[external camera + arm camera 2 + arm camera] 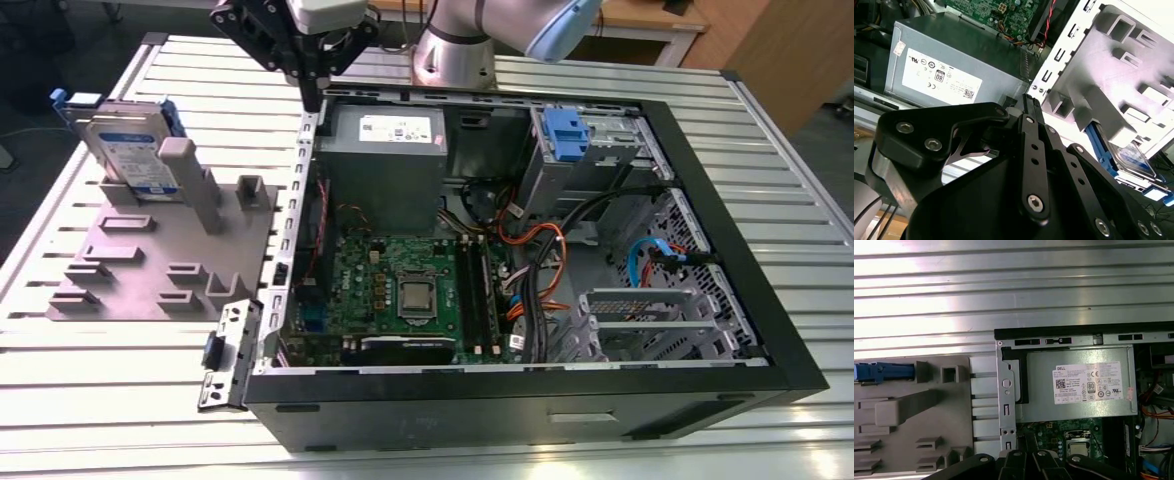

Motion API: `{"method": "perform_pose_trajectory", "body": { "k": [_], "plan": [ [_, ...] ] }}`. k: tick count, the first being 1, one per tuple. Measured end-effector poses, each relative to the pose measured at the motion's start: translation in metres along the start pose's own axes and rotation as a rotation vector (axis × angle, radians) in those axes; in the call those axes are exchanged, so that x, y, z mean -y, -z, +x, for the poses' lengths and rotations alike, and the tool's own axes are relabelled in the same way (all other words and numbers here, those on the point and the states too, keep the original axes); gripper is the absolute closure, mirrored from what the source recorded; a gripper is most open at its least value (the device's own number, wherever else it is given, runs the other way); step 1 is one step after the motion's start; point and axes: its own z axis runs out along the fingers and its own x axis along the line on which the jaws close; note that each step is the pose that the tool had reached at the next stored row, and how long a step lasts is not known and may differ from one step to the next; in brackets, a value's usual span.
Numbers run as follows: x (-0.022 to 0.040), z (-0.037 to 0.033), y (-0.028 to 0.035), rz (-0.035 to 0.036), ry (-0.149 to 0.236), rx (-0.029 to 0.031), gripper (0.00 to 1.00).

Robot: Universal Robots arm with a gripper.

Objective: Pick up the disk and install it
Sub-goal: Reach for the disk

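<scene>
Exterior view: the disk (127, 145) is seen standing on edge in the grey fixture (154, 240), well apart from the gripper (311, 98), whose jaws are closed and empty. The disk is judged rigid and fragile, best gripped across its flat faces.

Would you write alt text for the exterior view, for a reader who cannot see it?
A robot arm's black gripper, shut, hangs over a corner of an open black computer case lying on a slatted metal table, near its grey power-supply box. At the exterior view's left, the silver-grey rectangular disk with blue rails stands upright in a grey plastic fixture.
</scene>
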Motion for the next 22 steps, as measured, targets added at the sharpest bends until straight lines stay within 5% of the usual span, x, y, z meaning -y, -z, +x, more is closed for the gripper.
{"method": "perform_pose_trajectory", "body": {
  "k": [22],
  "plan": [
    [0.0005,0.0100,-0.0019,-0.0001,0.000,0.0000,0.89]
  ]
}}
